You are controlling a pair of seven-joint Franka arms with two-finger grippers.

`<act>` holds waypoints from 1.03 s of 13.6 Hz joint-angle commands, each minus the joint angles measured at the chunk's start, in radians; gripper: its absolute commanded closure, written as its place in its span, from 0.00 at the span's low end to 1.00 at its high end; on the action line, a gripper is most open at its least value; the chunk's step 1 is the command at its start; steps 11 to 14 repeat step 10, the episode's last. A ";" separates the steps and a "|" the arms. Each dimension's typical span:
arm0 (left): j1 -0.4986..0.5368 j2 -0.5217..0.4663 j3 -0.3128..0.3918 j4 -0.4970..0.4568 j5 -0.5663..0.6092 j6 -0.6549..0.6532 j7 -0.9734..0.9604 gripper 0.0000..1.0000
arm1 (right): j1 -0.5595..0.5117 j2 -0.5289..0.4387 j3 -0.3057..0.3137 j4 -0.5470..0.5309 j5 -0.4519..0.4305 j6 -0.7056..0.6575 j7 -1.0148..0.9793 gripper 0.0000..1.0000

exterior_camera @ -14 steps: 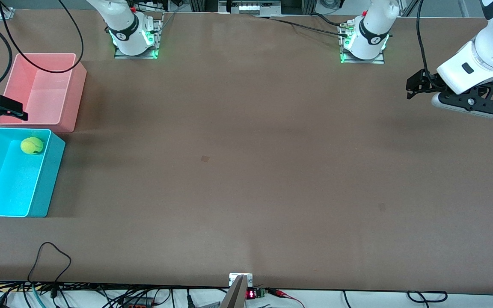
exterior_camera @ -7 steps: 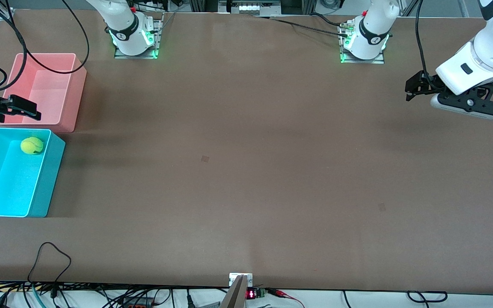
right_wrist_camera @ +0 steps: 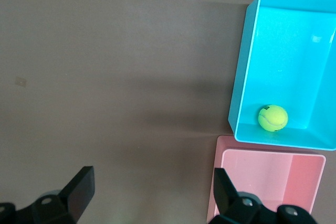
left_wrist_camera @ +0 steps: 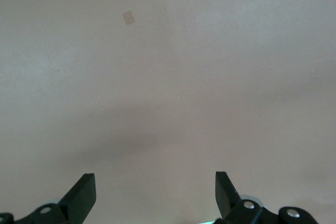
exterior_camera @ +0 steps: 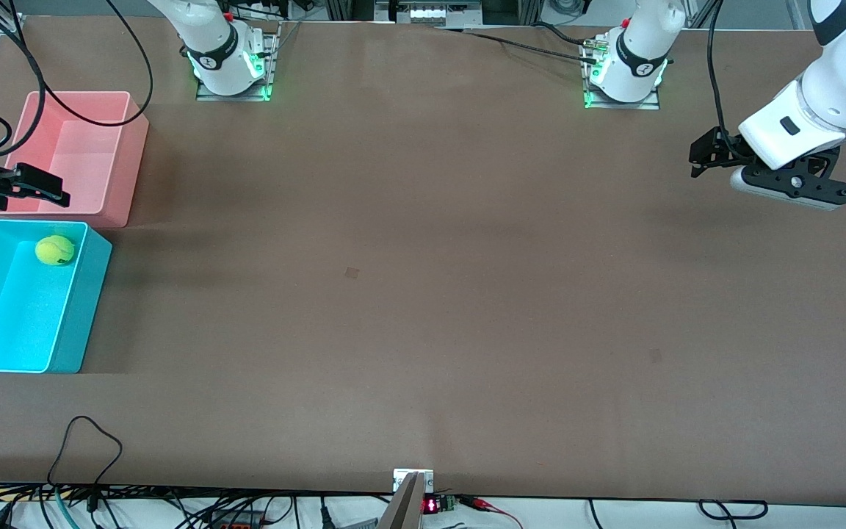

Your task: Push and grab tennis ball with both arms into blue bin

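The yellow-green tennis ball (exterior_camera: 54,250) lies inside the blue bin (exterior_camera: 78,323), in the corner nearest the pink tub; the right wrist view shows the ball (right_wrist_camera: 272,118) in the bin (right_wrist_camera: 242,72) too. My right gripper (exterior_camera: 34,185) hangs open and empty in the air over the pink tub's edge, beside the bin; its jaws show wide apart in the right wrist view (right_wrist_camera: 152,190). My left gripper (exterior_camera: 706,153) is open and empty, up over bare table at the left arm's end; its wrist view (left_wrist_camera: 155,190) shows only table.
A pink tub (exterior_camera: 70,158) stands right beside the blue bin, farther from the front camera; it also shows in the right wrist view (right_wrist_camera: 262,182). Black cables hang over it. Cables and a small device (exterior_camera: 430,504) lie along the table's near edge.
My right gripper shifted slightly inward over the pink tub's edge, then held still. My left gripper shifted slightly toward the table's middle. The ball stayed in the bin.
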 commanded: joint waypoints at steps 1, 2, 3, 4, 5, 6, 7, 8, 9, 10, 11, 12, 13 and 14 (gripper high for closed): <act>0.007 -0.013 -0.003 -0.008 -0.015 0.005 0.026 0.00 | -0.004 -0.020 0.004 -0.023 0.002 0.008 0.020 0.00; 0.007 -0.013 -0.003 -0.008 -0.016 0.002 0.024 0.00 | -0.004 -0.018 0.004 -0.023 0.002 0.009 0.027 0.00; 0.007 -0.013 -0.003 -0.008 -0.016 -0.001 0.026 0.00 | -0.004 -0.017 0.004 -0.023 0.001 0.017 0.041 0.00; 0.007 -0.013 -0.003 -0.008 -0.016 -0.002 0.026 0.00 | -0.004 -0.017 0.004 -0.023 0.001 0.029 0.053 0.00; 0.007 -0.013 -0.003 -0.007 -0.016 -0.004 0.026 0.00 | -0.004 -0.017 0.004 -0.023 -0.004 0.034 0.059 0.00; 0.007 -0.014 -0.003 -0.007 -0.016 -0.005 0.026 0.00 | -0.002 -0.017 0.004 -0.023 -0.008 0.035 0.059 0.00; 0.005 -0.014 -0.003 -0.007 -0.016 -0.005 0.026 0.00 | -0.002 -0.018 0.004 -0.023 -0.013 0.035 0.059 0.00; 0.005 -0.014 -0.003 -0.007 -0.016 -0.004 0.024 0.00 | -0.002 -0.017 0.004 -0.023 -0.014 0.034 0.059 0.00; 0.005 -0.014 -0.003 -0.007 -0.016 -0.004 0.026 0.00 | -0.002 -0.017 0.004 -0.023 -0.014 0.034 0.059 0.00; 0.007 -0.014 -0.003 -0.007 -0.016 -0.007 0.024 0.00 | -0.001 -0.017 0.004 -0.023 -0.016 0.034 0.059 0.00; 0.007 -0.014 -0.003 -0.007 -0.016 -0.007 0.024 0.00 | -0.001 -0.017 0.004 -0.023 -0.016 0.034 0.059 0.00; 0.007 -0.014 -0.003 -0.007 -0.016 -0.007 0.024 0.00 | -0.001 -0.017 0.004 -0.023 -0.016 0.034 0.059 0.00; 0.007 -0.014 -0.003 -0.007 -0.016 -0.007 0.024 0.00 | -0.001 -0.017 0.004 -0.023 -0.016 0.034 0.059 0.00; 0.007 -0.014 -0.003 -0.007 -0.016 -0.007 0.024 0.00 | -0.001 -0.017 0.004 -0.023 -0.016 0.034 0.059 0.00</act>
